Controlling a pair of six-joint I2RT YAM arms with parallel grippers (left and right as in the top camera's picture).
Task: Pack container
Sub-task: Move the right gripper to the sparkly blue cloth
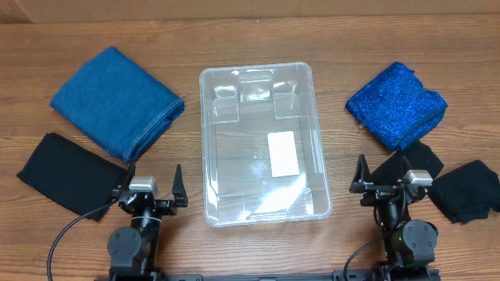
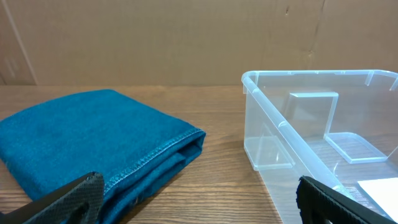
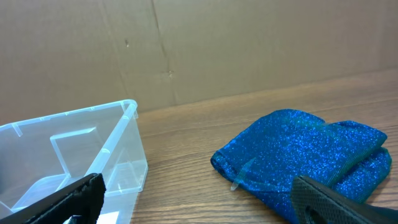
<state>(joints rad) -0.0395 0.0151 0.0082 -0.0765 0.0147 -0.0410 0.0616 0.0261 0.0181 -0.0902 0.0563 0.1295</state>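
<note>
The clear container (image 1: 204, 148) sits mid-tabletop (image 1: 258, 250), with a white label (image 1: 282, 153) on its floor. Folded denim (image 1: 117, 101) and a black cloth (image 1: 66, 173) lie to its left, a sparkly blue cloth (image 1: 396, 104) and more black fabric (image 1: 469, 190) to its right, all apart from its rim. The left pincer (image 1: 153, 181) and right pincer (image 1: 388, 178) flank its near corners, both spread wide, gripping nothing.

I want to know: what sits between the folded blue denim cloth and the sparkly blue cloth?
The clear rectangular plastic container, empty, shown in the overhead view.
</note>
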